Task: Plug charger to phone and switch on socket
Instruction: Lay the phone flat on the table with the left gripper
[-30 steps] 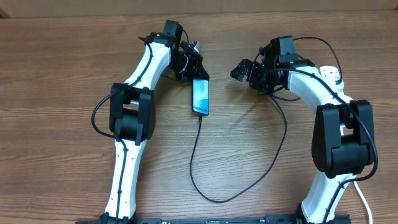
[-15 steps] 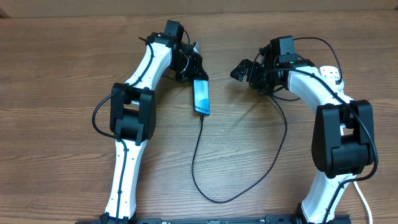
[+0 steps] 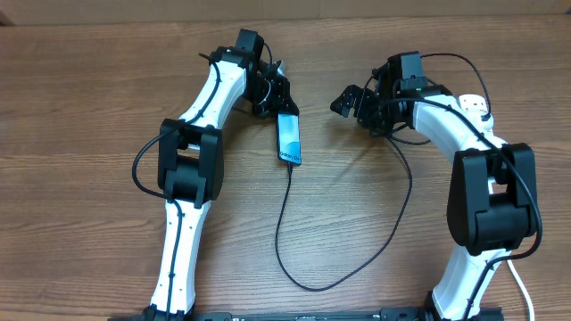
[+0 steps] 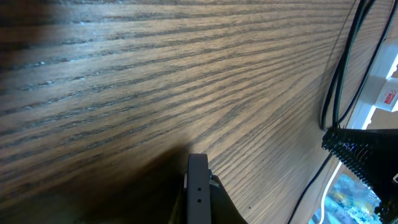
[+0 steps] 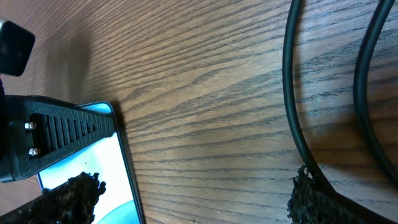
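The phone [image 3: 287,140] lies lengthwise on the wood table, its light blue screen up. My left gripper [image 3: 276,100] is shut on its far end. In the left wrist view the phone shows edge-on [image 4: 198,186] between the fingers. The charger's thin black cable [image 3: 284,223] meets the phone's near end, loops toward the front edge and runs up under my right arm. My right gripper [image 3: 349,100] is open and empty, right of the phone. In the right wrist view the screen [image 5: 87,165] is at lower left and the cable [image 5: 290,93] at right. The white socket [image 3: 473,103] peeks out behind my right arm.
The bare wood table [image 3: 89,107] spreads to the left and in the middle. A thick white cord [image 3: 519,285] runs off at the bottom right. In the left wrist view black cables [image 4: 339,74] and a white body with a red label [image 4: 387,93] show at the right edge.
The phone's near end has shifted slightly to the right in my left gripper, and the cable followed. My right arm has not moved.
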`<move>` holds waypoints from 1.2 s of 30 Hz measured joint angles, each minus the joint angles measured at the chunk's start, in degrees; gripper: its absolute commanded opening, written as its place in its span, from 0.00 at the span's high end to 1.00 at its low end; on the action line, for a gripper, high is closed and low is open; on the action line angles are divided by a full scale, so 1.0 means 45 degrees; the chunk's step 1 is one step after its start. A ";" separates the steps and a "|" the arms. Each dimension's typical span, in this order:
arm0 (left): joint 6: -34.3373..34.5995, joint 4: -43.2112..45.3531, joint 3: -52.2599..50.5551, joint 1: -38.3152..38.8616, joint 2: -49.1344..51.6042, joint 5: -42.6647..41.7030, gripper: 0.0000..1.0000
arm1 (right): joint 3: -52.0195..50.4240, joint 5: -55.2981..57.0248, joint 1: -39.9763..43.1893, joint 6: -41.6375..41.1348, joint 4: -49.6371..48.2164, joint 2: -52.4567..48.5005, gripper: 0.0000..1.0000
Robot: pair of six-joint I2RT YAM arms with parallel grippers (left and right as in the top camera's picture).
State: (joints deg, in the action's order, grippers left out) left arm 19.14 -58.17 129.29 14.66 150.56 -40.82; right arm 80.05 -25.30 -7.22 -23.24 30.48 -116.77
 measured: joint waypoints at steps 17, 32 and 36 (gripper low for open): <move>0.0049 -0.0170 0.0000 0.0000 0.0000 0.0078 0.85 | 0.0000 0.0005 0.0000 0.0039 0.0010 0.0000 0.00; 0.0049 -0.0253 0.0000 0.0000 0.0000 -0.0117 0.77 | 0.0000 0.0000 0.0000 0.0087 0.0010 0.0000 0.00; 0.0049 -0.0272 0.0005 0.0000 0.0000 -0.0131 0.75 | 0.0000 0.0005 0.0000 0.0097 0.0000 0.0000 0.00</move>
State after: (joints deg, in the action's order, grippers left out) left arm 19.35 -59.40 129.32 14.66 150.56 -41.41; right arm 80.05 -25.28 -7.22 -22.81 30.48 -116.77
